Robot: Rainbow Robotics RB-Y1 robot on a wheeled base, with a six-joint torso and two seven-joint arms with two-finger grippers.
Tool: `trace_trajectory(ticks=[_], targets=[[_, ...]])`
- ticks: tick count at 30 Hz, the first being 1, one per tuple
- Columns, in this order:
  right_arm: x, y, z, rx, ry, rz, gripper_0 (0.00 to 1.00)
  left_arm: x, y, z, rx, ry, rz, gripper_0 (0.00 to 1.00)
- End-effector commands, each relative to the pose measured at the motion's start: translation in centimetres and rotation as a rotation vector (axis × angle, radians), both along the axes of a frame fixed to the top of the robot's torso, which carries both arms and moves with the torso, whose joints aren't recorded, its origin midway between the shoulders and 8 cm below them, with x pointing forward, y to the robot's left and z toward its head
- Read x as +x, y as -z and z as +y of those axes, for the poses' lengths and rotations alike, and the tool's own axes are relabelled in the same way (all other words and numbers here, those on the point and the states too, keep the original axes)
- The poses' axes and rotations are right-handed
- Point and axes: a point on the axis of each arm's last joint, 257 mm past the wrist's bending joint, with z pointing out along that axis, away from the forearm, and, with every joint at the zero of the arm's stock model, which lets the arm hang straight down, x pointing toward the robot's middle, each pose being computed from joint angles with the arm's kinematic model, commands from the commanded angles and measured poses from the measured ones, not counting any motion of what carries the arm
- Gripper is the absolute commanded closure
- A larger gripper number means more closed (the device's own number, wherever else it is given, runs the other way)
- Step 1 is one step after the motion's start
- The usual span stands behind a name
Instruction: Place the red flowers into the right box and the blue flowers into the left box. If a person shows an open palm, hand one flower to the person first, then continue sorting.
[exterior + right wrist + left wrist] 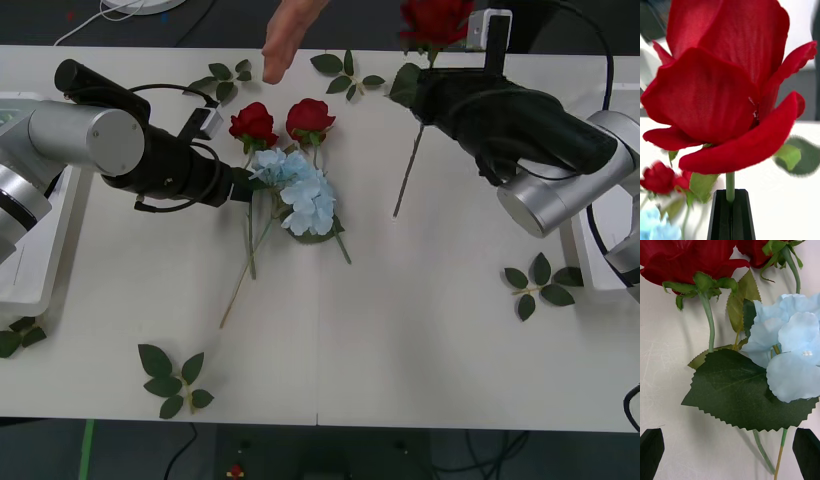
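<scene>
Front view, going from my left: the left box [35,270] is sitting at the worktop's [400,330] left edge, partly behind my left arm. The left claw [243,184] is reaching in toward the middle of the worktop, just beside the blue flowers [300,190]. On the left wrist camera I am seeing its two black fingers [651,453] standing wide apart with nothing between them, a big serrated green leaf [741,390] and the pale blue petals lying just beyond the tips.

Two red roses [253,123] are lying side by side on the worktop directly behind the blue cluster, their stems running down past it toward me. A person's hand [290,35] is coming in from the far edge above them, fingers pointing down at the worktop; I cannot tell whether the palm is open.

Further right, the right claw [425,80] is holding a third red rose [435,20] lifted off the worktop near the far edge, bloom up and stem [408,170] hanging down at a slant. On the right wrist camera the black fingers [720,217] are pressing closed on the green stem just beneath the bloom.

The right box [600,255] is peeking out at the right edge behind my right arm. Loose leaf sprigs [172,380] are lying scattered around the worktop.
</scene>
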Motion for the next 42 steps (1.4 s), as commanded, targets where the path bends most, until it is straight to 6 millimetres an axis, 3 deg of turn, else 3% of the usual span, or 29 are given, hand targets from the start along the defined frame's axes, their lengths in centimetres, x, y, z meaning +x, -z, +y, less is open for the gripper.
trace_trajectory(ticks=[1,8,17,26,42], targets=[[-1.2,-5.9,1.0,-0.032,-0.058,-0.203,1.00,1.1,-3.0,-2.5,-0.033,0.008,-0.045,0.00],[-3.0,-11.1,2.9,0.009,-0.128,-0.385,1.00,1.1,-3.0,-2.5,-0.033,0.008,-0.045,0.00],[-4.6,-14.5,3.7,0.075,-0.175,-0.492,1.00,1.1,-3.0,-2.5,-0.033,0.008,-0.045,0.00],[-4.9,-15.6,4.5,0.069,-0.185,-0.523,1.00,1.1,-3.0,-2.5,-0.033,0.008,-0.045,0.00],[-4.8,-15.3,4.3,0.040,-0.176,-0.533,1.00,1.1,-3.0,-2.5,-0.033,0.008,-0.045,0.00]])
